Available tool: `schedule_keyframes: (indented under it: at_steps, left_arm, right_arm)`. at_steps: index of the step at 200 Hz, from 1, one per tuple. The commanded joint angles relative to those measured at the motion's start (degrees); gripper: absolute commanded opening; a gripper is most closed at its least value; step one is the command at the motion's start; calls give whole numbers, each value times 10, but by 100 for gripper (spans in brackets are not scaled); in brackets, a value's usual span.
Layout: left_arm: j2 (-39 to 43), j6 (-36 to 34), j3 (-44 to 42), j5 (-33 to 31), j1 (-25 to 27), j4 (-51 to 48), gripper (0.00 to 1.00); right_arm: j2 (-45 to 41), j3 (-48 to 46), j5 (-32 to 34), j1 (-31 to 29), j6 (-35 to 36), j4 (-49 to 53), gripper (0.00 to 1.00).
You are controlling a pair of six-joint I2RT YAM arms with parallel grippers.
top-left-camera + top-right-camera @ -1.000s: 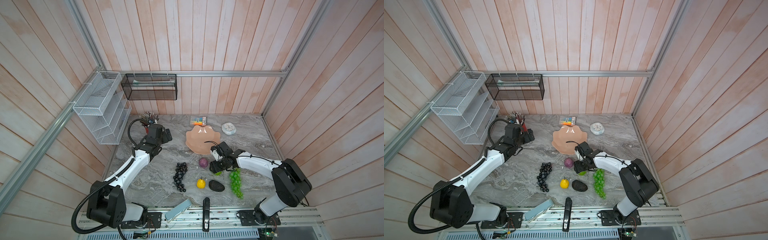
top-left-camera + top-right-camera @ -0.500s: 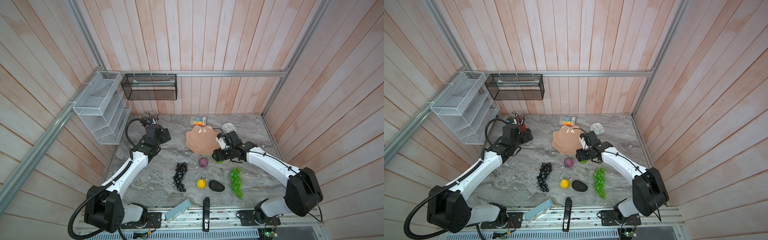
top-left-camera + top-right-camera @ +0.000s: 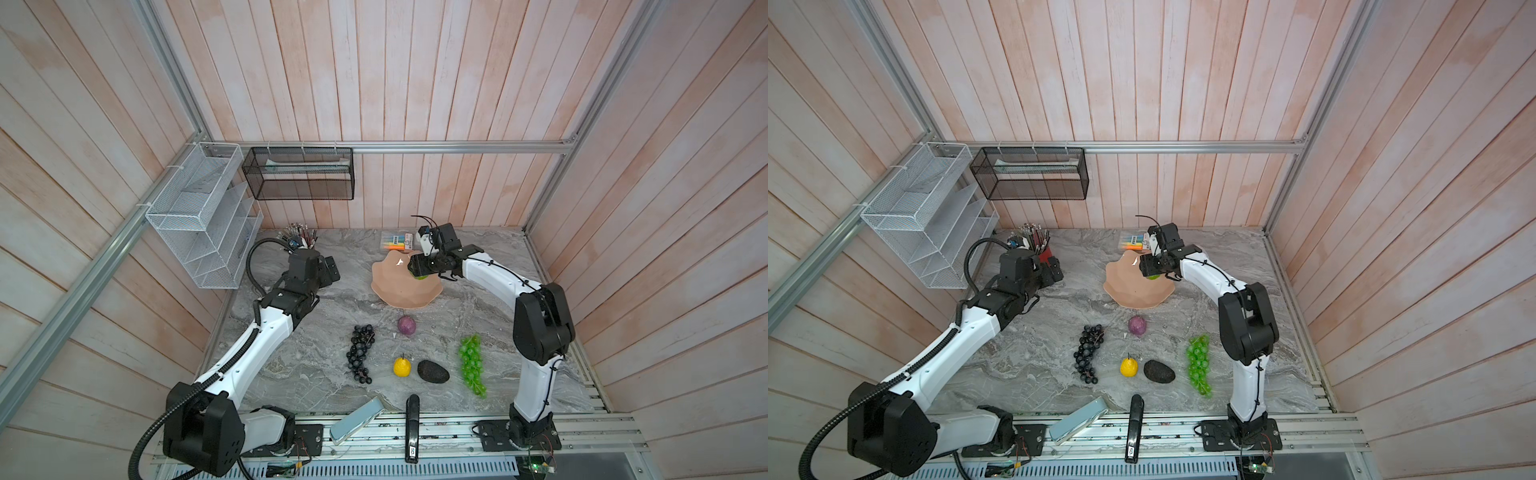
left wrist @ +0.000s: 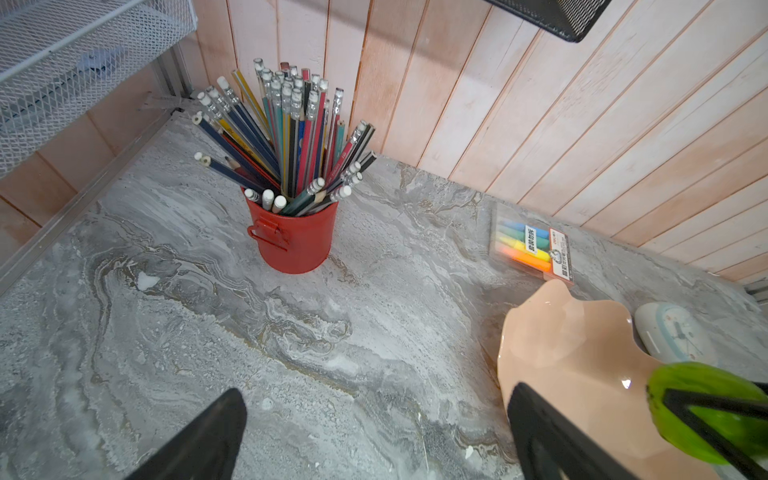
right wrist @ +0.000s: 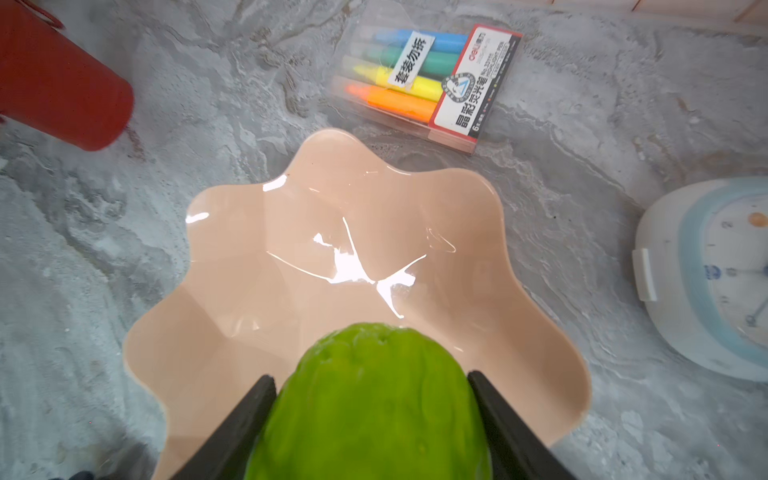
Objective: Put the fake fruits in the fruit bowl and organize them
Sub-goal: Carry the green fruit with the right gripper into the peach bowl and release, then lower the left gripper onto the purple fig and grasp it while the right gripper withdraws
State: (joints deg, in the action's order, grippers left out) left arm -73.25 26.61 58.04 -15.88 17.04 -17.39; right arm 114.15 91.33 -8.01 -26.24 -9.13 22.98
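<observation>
While the right gripper [image 3: 417, 270] is clamped on the bright green bumpy fruit [image 3: 422, 277], both top views show it hanging over the right half of the fruit bowl [image 3: 388, 291], inside the wavy rim. The left gripper [image 3: 331, 269] hovers well off to the bowl's left, jaws spread wide and empty. Five fruits lie on the marble nearer the arm bases: purple round fruit [image 3: 406, 325], black grape bunch [image 3: 359, 353], small yellow lemon-like fruit [image 3: 402, 367], dark bumpy avocado [image 3: 433, 371] and green grape bunch [image 3: 472, 365].

From the left wrist view, the left gripper's own fingers [image 4: 208, 436] stand far apart over bare table, facing the red pencil cup [image 4: 295, 237]. At the edge the bowl [image 4: 561, 345] shows with the green fruit [image 4: 702, 384] above it, black fingers crossing the fruit.

From the right wrist view, the two fingers [image 5: 245, 419] press the fruit's [image 5: 374, 395] flanks, its long axis running forward along the reach. The bowl's glossy, unoccupied middle [image 5: 291, 257] lies just ahead of the fruit's tip. Whether the fruit touches the dish I cannot tell. Judging from this, the right arm alone is placed to finish: a short lowering and release should land the fruit inside, though the rounded body may roll toward the centre. The clock [image 5: 706, 274] sits clear beside the bowl.
</observation>
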Motion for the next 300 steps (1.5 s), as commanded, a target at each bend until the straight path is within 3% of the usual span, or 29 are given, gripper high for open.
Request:
schedule_keyframes:
  at_steps: [1, 53, 159, 220, 256, 300]
  left_arm:
    - [20, 4, -6, -7, -2, -14, 100]
    - [28, 0, -15, -10, -6, -19, 100]
    - [15, -8, 8, -2, -7, -28, 100]
    - [19, -3, 17, -1, -7, -55, 100]
    - [2, -4, 38, 49, -7, -97, 100]
    - [-37, 12, 52, 156, 14, -136, 100]
  right_arm:
    - [34, 46, -3, -6, 21, -2, 47]
    - [140, 165, 12, -14, 49, 49, 49]
    - [200, 189, 64, -39, 62, 59, 56]
    - [191, 189, 80, -45, 67, 69, 81]
    - [159, 185, 95, -47, 73, 79, 94]
    - [79, 156, 97, -47, 75, 82, 95]
